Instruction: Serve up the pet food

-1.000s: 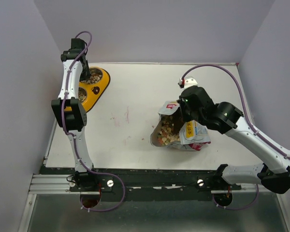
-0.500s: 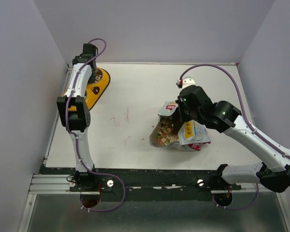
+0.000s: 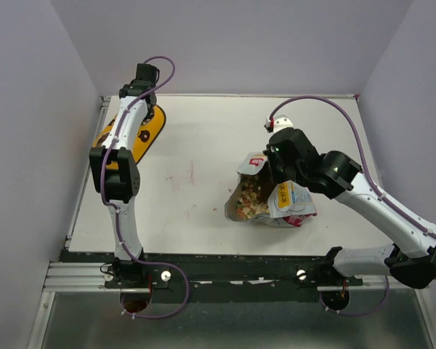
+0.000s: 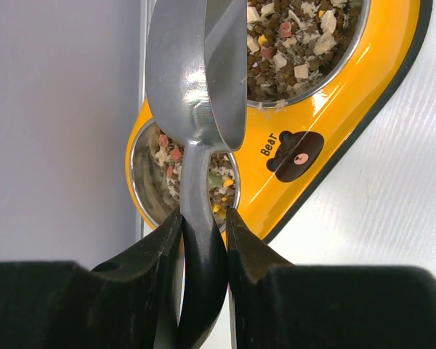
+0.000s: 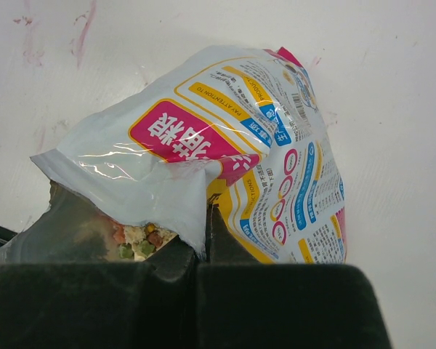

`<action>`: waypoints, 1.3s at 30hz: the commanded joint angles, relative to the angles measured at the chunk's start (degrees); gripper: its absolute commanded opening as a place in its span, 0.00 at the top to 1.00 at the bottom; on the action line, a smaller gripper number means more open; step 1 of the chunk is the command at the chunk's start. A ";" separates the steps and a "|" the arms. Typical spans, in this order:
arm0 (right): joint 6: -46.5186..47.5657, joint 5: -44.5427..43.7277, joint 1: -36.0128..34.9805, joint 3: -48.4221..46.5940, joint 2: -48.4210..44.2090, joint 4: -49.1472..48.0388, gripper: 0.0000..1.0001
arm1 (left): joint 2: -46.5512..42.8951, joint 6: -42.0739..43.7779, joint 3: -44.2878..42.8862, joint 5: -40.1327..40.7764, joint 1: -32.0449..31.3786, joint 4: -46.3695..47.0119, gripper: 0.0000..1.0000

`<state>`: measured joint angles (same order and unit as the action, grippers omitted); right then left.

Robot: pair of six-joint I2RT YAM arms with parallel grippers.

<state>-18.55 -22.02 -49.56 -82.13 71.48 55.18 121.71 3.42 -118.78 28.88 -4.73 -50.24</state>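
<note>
count: two arms, two grippers, one pouch (image 5: 276,167), one metal scoop (image 4: 196,73), one yellow double bowl (image 4: 334,123) with two steel cups. both cups are holding kibble (image 4: 298,43); more kibble is showing in the open mouth of the pouch, which is lying on its side right of the table's middle. the left gripper (image 4: 203,218) is clamping the scoop handle between narrowly set fingers, over the bowl at the far left corner. the right gripper (image 5: 206,229) is pinching the torn pouch edge, fingers fully together. the table (image 3: 203,145) is showing a white top with faint pink marks; pale lavender walls (image 3: 240,43) are enclosing it. the bowl is bearing the word "bear" beside a brown bear face. the pouch is carrying a pink panel with characters i cannot read.
</note>
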 commanded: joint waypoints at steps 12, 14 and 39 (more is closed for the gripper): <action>-1.49 0.31 -0.10 -2.33 -0.82 -2.88 0.99 | -19.91 -17.64 10.74 -17.87 5.68 -3.47 1.00; -1.58 -0.12 -0.01 -2.51 -0.82 -3.06 0.99 | -24.57 -20.46 15.31 -24.19 7.27 -2.15 1.00; 1.49 -6.01 0.08 -7.43 4.19 -3.41 0.99 | -90.15 -50.88 70.97 -82.41 -7.20 18.62 1.00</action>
<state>-19.09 -24.53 -49.56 -86.21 75.26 56.80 35.79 -44.56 -46.28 -47.44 -6.20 -26.94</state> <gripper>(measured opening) 0.012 0.315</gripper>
